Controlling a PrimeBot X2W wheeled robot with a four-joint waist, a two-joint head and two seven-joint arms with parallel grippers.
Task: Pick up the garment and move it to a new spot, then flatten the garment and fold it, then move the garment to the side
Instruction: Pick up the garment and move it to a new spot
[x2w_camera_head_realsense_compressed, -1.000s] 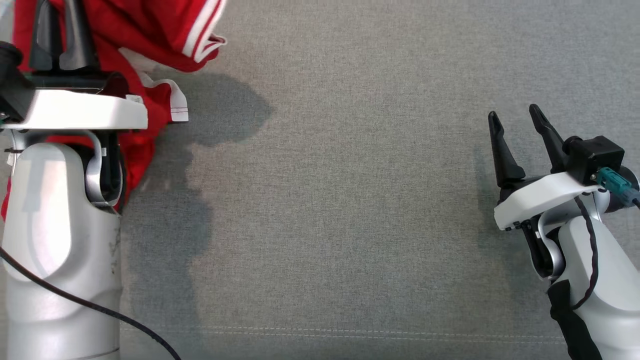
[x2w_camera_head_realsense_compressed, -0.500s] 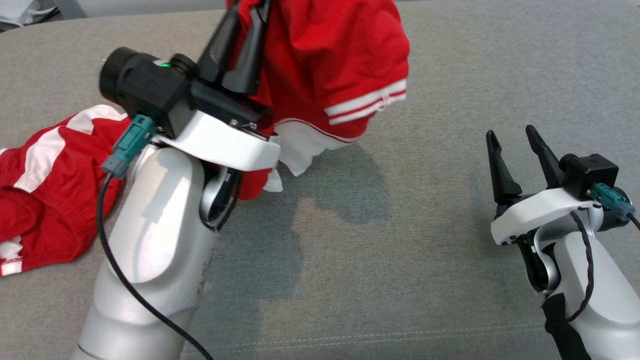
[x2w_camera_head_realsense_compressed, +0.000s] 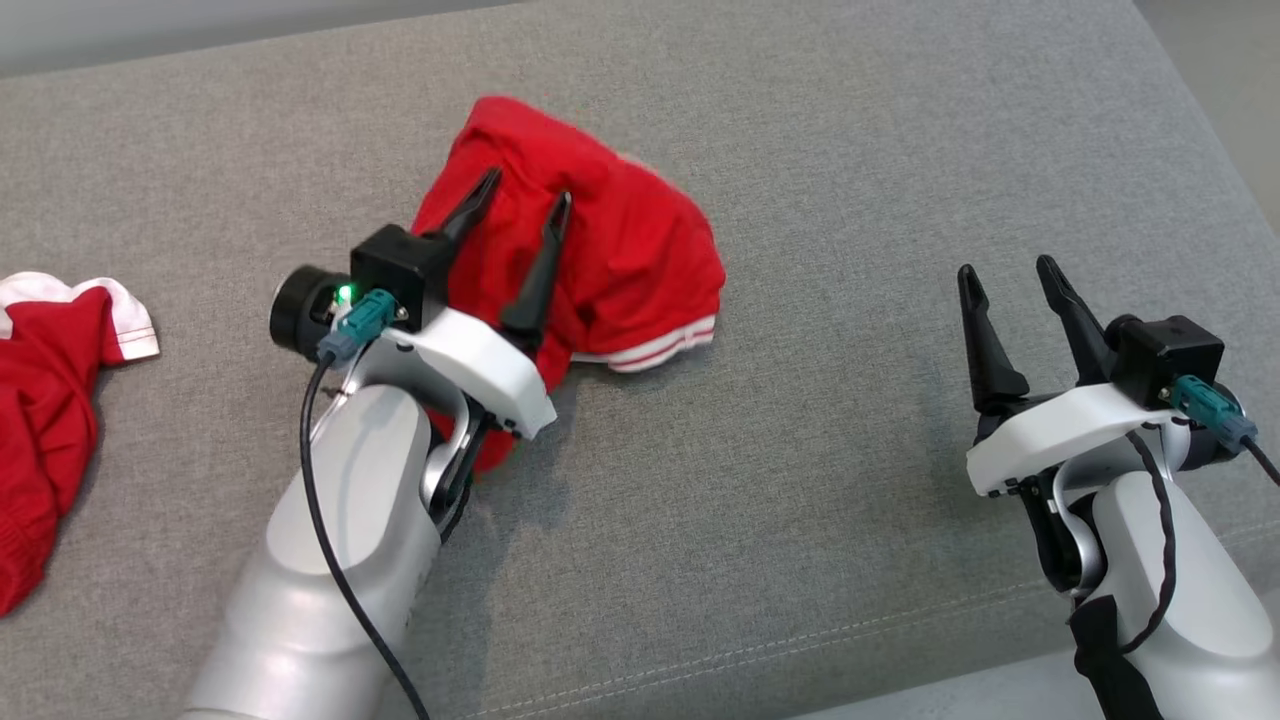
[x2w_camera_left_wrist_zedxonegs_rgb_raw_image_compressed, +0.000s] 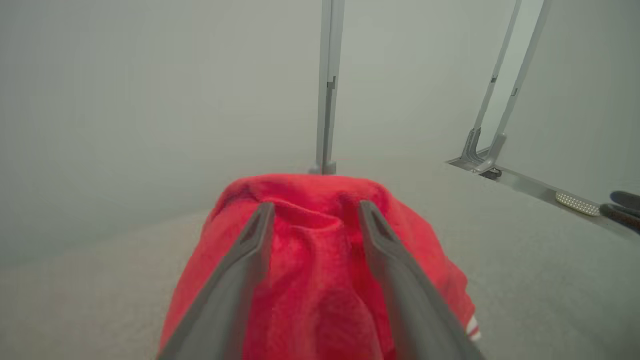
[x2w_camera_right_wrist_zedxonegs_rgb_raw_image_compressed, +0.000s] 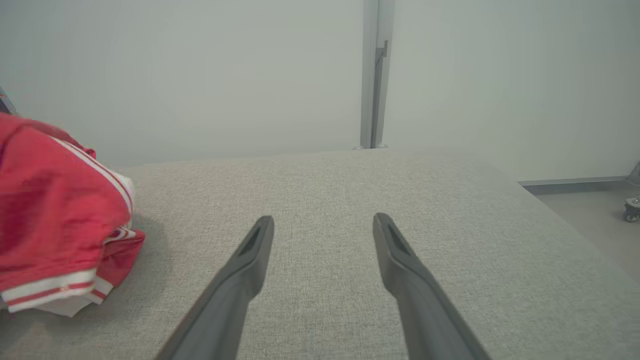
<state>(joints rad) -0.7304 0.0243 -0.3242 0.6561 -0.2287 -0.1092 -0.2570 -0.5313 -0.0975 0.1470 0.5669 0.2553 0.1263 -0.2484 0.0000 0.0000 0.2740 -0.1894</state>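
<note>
With your left gripper (x2w_camera_head_realsense_compressed: 530, 185) and right gripper (x2w_camera_head_realsense_compressed: 1005, 265) both parted and holding nothing, pinch the limp, light red garment (x2w_camera_head_realsense_compressed: 640, 250) at its striped hem (x2w_camera_head_realsense_compressed: 655, 350).

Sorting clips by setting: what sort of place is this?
Likely an indoor robot test room rather than a home: a broad grey upholstered platform, bare pale walls with a metal post, and slanted metal braces fixed to the floor.

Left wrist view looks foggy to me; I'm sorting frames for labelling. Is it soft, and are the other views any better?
Left wrist view: milky haze, the red garment and left gripper soft-edged. Right wrist view: hazy backdrop, yet the weave of the grey surface reads sharp. Head view: crisp, even light, soft shadow beside the left arm.
</note>
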